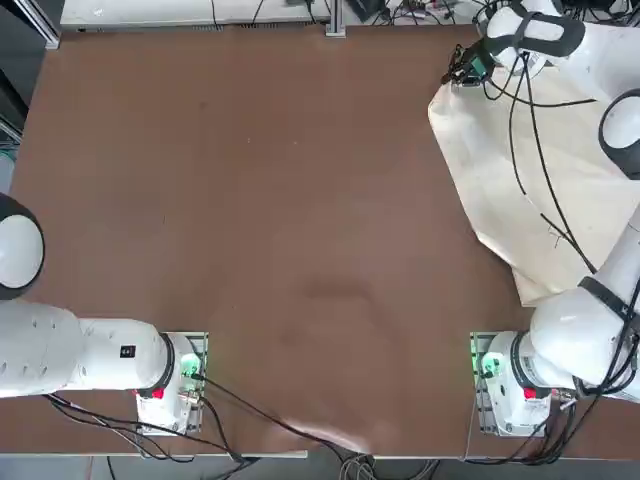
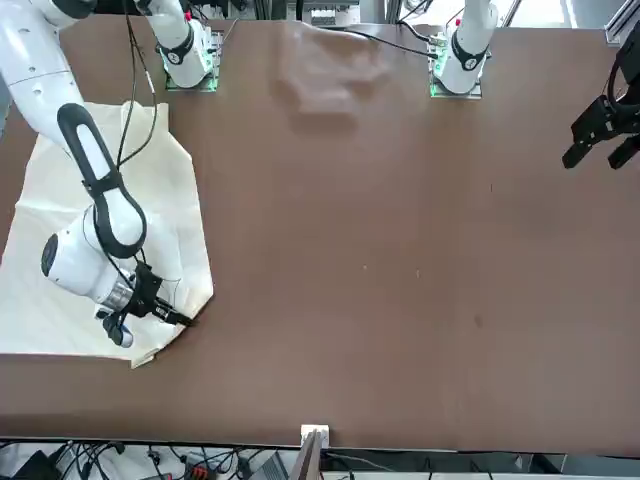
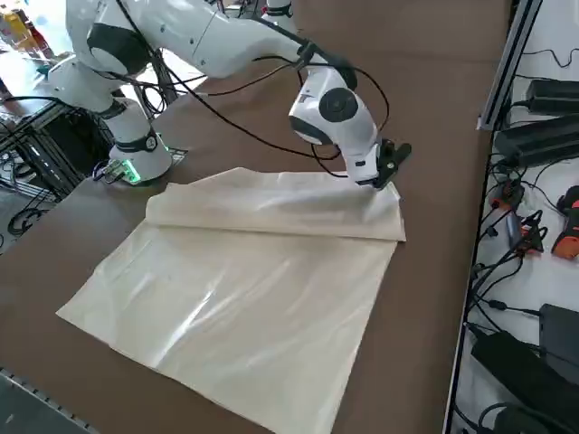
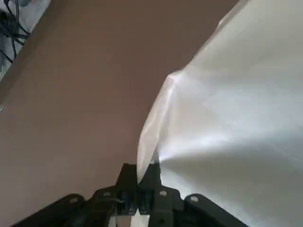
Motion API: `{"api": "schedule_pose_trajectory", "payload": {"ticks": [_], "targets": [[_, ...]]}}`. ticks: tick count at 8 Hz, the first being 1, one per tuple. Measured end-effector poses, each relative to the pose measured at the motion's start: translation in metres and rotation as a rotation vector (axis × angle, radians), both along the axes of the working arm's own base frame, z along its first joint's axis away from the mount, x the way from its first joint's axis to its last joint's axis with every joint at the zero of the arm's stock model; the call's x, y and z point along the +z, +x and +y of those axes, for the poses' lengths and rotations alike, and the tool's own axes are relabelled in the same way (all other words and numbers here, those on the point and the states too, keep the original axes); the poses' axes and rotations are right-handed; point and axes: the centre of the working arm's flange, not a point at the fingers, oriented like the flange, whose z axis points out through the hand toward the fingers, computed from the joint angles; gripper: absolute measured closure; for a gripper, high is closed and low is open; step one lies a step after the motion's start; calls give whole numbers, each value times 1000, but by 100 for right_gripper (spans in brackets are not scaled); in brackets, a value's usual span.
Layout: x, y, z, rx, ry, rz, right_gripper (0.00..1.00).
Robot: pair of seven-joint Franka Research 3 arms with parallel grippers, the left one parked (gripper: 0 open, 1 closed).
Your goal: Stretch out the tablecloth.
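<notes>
A wide brown table (image 1: 270,230) fills the room's middle. Black cables (image 3: 520,298) and power bricks (image 3: 552,95) clutter the pale floor along one side, beside a grey metal rail (image 3: 507,63).

Right pincer (image 4: 138,177) (extended) clamped

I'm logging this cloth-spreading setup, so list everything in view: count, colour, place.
tablecloth: one, cream-beige, on the table's right side as the robot sees it, one edge folded back over itself.
table: one, brown, otherwise bare apart from the arm bases.
cables: several, black, by the arm bases at the near edge.
right gripper: one, black, at the cloth's far corner, jaws shut on the tablecloth edge.
right arm: one, white, reaching over the cloth.
left arm: one, white, parked.
</notes>
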Motion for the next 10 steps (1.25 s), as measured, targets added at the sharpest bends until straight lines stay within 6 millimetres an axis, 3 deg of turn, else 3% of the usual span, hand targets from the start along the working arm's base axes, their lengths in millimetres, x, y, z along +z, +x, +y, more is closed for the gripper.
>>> {"api": "schedule_pose_trajectory", "payload": {"ticks": [5,10], "targets": [[-3,21,25,-179,214,133,98],[-16,31,23,-234,355,218,98]]}}
